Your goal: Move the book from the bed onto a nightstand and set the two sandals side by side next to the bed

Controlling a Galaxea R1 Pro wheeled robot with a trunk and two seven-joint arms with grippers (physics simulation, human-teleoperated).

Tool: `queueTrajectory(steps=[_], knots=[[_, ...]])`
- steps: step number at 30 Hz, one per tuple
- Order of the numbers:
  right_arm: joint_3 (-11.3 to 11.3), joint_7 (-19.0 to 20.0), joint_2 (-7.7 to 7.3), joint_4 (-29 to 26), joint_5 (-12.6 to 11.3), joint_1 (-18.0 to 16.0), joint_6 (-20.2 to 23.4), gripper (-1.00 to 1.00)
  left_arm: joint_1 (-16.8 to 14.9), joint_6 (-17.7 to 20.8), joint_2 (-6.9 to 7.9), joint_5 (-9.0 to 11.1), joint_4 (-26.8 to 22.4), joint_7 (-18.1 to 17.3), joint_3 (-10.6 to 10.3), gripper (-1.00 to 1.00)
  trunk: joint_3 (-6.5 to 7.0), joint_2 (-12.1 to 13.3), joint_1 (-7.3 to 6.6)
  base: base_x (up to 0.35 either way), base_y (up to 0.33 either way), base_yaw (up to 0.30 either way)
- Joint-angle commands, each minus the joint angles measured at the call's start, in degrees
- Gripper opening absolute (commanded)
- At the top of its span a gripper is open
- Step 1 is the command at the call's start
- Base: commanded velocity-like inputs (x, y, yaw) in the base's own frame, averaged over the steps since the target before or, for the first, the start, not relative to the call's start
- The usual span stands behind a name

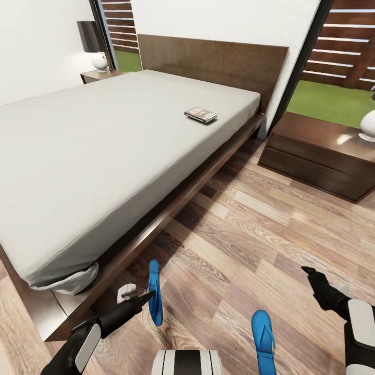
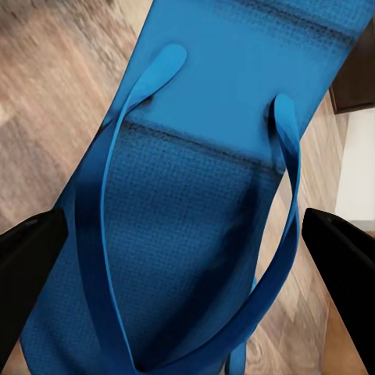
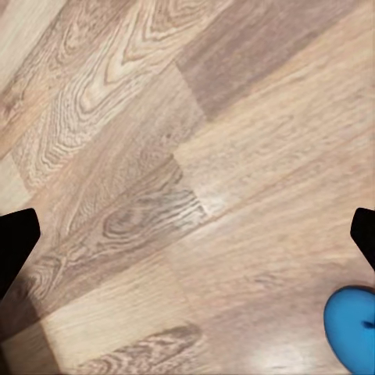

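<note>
The book (image 1: 200, 114) lies on the off-white mattress of the bed (image 1: 104, 156), near its right edge by the headboard. One blue sandal (image 1: 154, 291) stands on its edge at the bed's near corner. My left gripper (image 1: 148, 298) is shut across its width. In the left wrist view the sandal (image 2: 195, 195) faces me, a black finger (image 2: 27, 269) at each side of my left gripper (image 2: 187, 250). The other sandal (image 1: 263, 333) lies flat on the floor, its tip (image 3: 351, 328) seen in the right wrist view. My right gripper (image 1: 311, 272) (image 3: 187, 234) hangs open over bare planks.
A dark nightstand (image 1: 312, 151) with a white lamp (image 1: 369, 125) stands right of the bed. A second nightstand (image 1: 96, 76) with a lamp sits at the far left corner. A small white part of my left gripper shows by the bed's corner. Wood-plank floor (image 1: 260, 234) stretches between bed and nightstand.
</note>
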Motion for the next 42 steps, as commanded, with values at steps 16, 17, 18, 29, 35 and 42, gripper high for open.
queueTrajectory(steps=[16, 17, 18, 29, 35, 42], knots=[[0.3, -0.6, 0.48, -0.2, -0.8, 0.0, 0.2, 1.0, 0.0, 0.5, -0.13, 0.4, 0.0, 0.0, 0.0, -1.0, -0.04, 0.0, -0.01, 0.0, 0.0, 0.0], [0.4, -0.6, 0.66, -0.2, -0.8, 0.0, 0.3, 1.0, 0.0, 0.5, -0.13, 0.4, 0.0, 0.0, 0.0, -1.0, -0.04, 0.0, -0.01, 0.0, 0.0, 0.0], [0.4, -0.6, 0.88, -0.2, -0.8, 0.0, 0.3, 1.0, 0.0, 0.5, -0.12, 0.4, 0.0, 0.0, 0.0, -1.0, -0.04, 0.0, -0.01, 0.0, 0.0, 0.0], [0.4, -0.6, 5.58, -2.7, -0.9, 0.0, 0.7, 1.0, 0.0, 0.5, -0.1, 0.4, 0.0, 0.0, 0.0, -1.0, -0.04, 0.0, -0.01, 0.0, 0.0, 0.0], [0.4, -0.5, 5.96, -3.4, -0.9, 0.0, 0.6, 1.0, 0.0, 0.5, -0.1, 0.4, 0.0, 0.0, 0.0, -1.0, -0.04, 0.0, -0.01, 0.0, 0.0, 0.0], [0.4, -0.6, 6.21, -6.1, -0.9, 0.1, 0.8, 1.0, 0.0, 0.5, -0.09, 0.4, 0.0, 0.0, 0.0, -1.0, -0.04, 0.0, -0.01, 0.0, 0.0, 0.0]])
